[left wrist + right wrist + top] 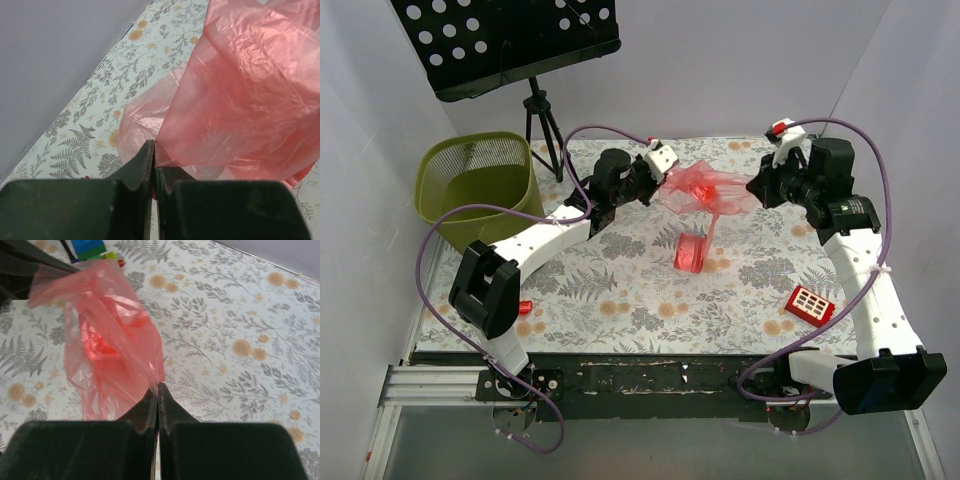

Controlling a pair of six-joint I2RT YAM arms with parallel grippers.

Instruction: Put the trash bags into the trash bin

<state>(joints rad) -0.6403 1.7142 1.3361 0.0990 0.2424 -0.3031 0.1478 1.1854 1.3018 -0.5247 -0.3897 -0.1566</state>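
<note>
both arms reaching inward, left hand (pixel 152 150) and right hand (pixel 158 390) each pinching red trash bag (pixel 708 190)

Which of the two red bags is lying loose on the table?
Neither. The small folded trash bag, with no gripper on it, hangs by a strip from the big one. The big crinkled trash bag behind it is pinched at opposite ends by the left gripper and the right gripper.
</note>
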